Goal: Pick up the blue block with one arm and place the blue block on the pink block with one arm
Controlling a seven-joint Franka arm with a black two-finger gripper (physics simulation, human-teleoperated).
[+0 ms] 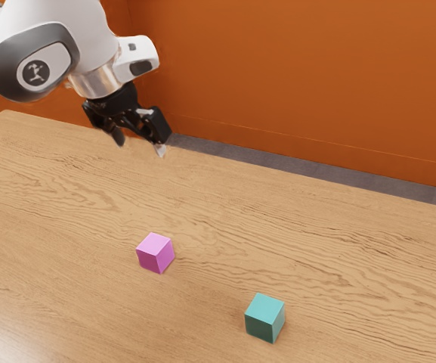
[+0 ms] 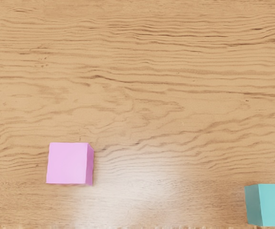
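Note:
A teal-blue block (image 1: pixel 264 317) rests on the wooden table near the front, toward the exterior view's right. A pink block (image 1: pixel 156 252) sits apart from it, further toward the exterior view's left and a little farther back. My gripper (image 1: pixel 139 143) hangs high above the table's back part, well away from both blocks, its two fingers spread open with nothing between them. In the wrist view the pink block (image 2: pixel 69 163) lies flat on the wood and the teal-blue block (image 2: pixel 269 204) is cut off by the picture's edge.
The wooden table (image 1: pixel 316 227) stretches wide around the blocks. An orange wall (image 1: pixel 316 68) with a grey floor strip stands behind the table's far edge.

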